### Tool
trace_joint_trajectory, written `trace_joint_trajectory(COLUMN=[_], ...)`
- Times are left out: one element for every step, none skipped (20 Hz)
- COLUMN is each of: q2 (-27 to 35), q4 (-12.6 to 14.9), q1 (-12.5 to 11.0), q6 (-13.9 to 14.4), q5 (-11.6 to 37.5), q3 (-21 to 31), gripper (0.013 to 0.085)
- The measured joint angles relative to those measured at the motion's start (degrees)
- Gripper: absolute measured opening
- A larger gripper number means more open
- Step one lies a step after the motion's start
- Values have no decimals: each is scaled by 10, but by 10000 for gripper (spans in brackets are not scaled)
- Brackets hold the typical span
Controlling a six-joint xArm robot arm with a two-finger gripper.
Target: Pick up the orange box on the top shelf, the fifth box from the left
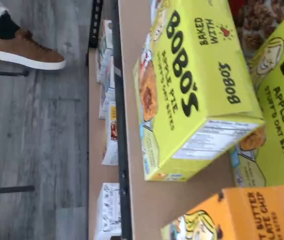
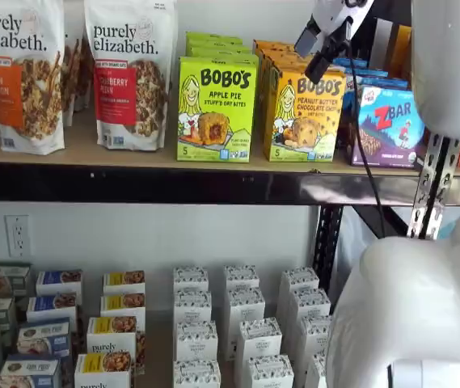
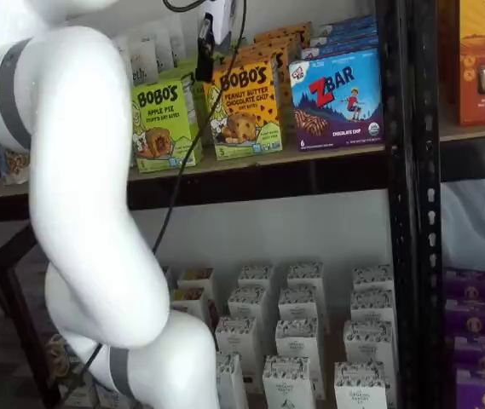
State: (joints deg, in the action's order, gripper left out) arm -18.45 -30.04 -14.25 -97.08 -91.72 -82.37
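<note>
My gripper (image 2: 323,50) hovers with jaws wide, gripping nothing, above the orange box (image 2: 305,115) on the top shelf (image 2: 132,152); the lime-green box (image 2: 212,109) at its 9 o'clock risks a stray finger.

Orange box (image 1: 241,212) cut off by frame edge.

The orange box (image 2: 305,115), a peanut-butter chocolate-chip carton, stands upright at the front of the top shelf (image 2: 132,153), right of centre.
</note>
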Motion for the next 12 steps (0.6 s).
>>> trace_joint_trajectory(q2=[3, 5, 8, 11, 14, 18, 21, 26, 30, 33, 37, 39], q4=[1, 1, 2, 2, 3, 4, 4, 6, 7, 10, 12, 13], q1=[0, -1, -1, -2, -3, -3, -4, -5, -5, -6, -6, -7], q6=[-1, -3, -4, -6, -7, -8, -9, -11, -12, -14, -15, -17], q5=[4, 7, 11, 14, 17, 18, 19, 20, 21, 24, 25, 26], q3=[-1, -2, -4, -5, -8, -11, -13, -17, -20, -23, -25, -27], gripper=[850, 850, 850, 850, 850, 850, 850, 850, 850, 850, 850, 850])
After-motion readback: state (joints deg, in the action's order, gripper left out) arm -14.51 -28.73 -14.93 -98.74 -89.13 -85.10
